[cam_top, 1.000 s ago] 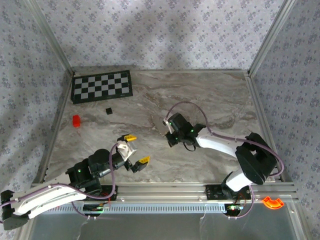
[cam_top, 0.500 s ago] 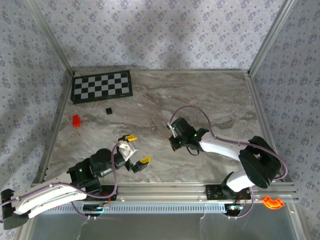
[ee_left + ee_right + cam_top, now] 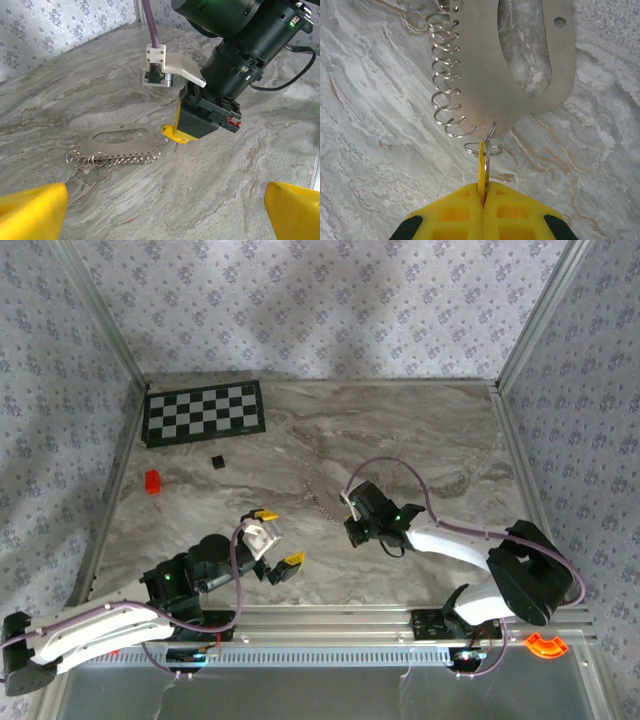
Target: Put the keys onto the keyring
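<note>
My right fingers are clamped on the yellow-headed key, held edge-on and low over the worktop. My left fingers stand wide apart and empty. I judge the key light, stiff and slick, so its plastic head is the place to pinch. Its long axis runs straight out from my grip, with the yellow head at the keyring, which stands tilted up by the end of the metal plate.

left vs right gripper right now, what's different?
The left gripper is wide open and empty; the right gripper is shut on the yellow key. The left hangs apart from the ringed metal plate; the right has its tips at the plate's end. Both have yellow fingers.
</note>
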Available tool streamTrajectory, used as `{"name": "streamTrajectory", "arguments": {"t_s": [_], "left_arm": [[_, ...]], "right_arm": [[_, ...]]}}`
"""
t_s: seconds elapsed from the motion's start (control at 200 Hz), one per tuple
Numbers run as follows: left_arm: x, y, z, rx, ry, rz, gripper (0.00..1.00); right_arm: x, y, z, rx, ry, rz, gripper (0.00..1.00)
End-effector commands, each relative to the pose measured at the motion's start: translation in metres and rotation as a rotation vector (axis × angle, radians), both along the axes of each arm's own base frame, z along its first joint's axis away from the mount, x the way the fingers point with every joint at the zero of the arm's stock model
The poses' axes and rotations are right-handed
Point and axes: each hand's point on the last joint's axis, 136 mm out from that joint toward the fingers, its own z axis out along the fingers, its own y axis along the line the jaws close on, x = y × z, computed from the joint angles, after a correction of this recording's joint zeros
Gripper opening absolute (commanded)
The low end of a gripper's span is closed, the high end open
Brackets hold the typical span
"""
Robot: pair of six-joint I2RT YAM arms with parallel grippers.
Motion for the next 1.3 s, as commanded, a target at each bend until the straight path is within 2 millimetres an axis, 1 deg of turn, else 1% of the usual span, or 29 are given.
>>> {"name": "streamTrajectory", "arguments": {"t_s": [0.0,0.395,0.755,0.96,1.089,1.214,1.294], "left_arm": [[0.005,-0.003,0.035,-0.091,-0.030,0.020,0.99],[0.006,-0.003,0.037,-0.102,-0.034,0.026,0.99],[0.006,-0.002,0.038,-0.110,-0.030,0.028,1.00],[0.008,-0.002,0.037,-0.109,-0.028,0.038,1.00],[0.012,0.000,0.035,-0.091,-0.027,0.066,1.00],[0.021,0.011,0.036,-0.074,-0.033,0.141,1.00],[0.031,0.022,0.034,-0.050,-0.038,0.221,1.00]], "right_arm": [[0.000,-0.005,0.003,0.007,-0.014,-0.032,0.06],[-0.006,-0.016,0.000,-0.005,-0.007,-0.058,0.12],[-0.006,-0.025,0.009,-0.005,-0.035,-0.084,0.16],[-0.006,-0.032,0.031,0.032,-0.091,-0.111,0.20],[-0.009,-0.042,0.049,0.058,-0.154,-0.119,0.27],[-0.006,-0.057,0.067,0.069,-0.227,-0.144,0.33],[-0.004,-0.068,0.077,0.074,-0.270,-0.169,0.38]]}}
